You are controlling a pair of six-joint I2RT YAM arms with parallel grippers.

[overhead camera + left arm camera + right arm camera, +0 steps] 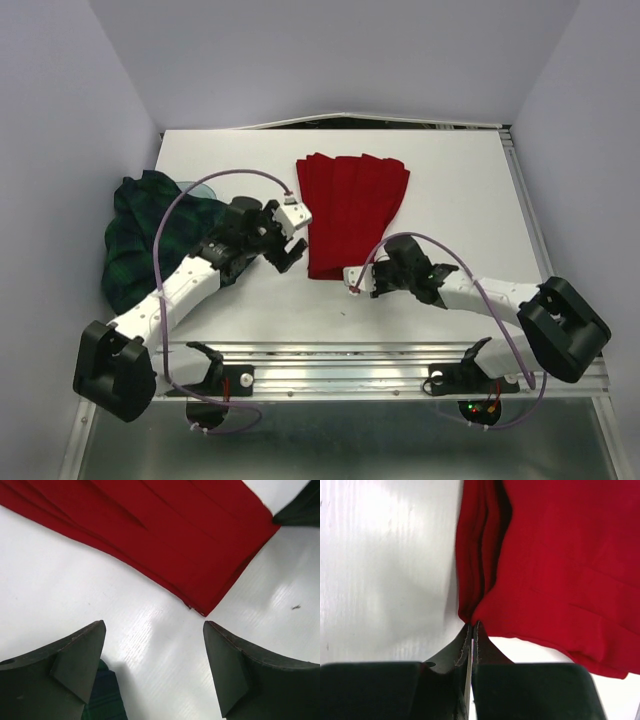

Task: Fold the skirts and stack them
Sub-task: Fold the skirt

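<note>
A bright red pleated cloth skirt point(355, 215) lies spread in a fan at the middle of the white counter point(455, 190), its narrow end toward the arms. A dark green and navy plaid cloth skirt point(135, 240) sits bunched at the counter's left edge, partly under the left arm.

The left tool point(283, 238) hangs just beside the red skirt's left near corner with its jaws wide apart. Its wrist view shows bare counter between the fingertips and the red corner point(165, 535) just beyond them.

The right tool point(472, 625) has its jaws pressed together, tips touching the red skirt's near folded edge point(555, 565). Whether any cloth is nipped between them cannot be told.
</note>
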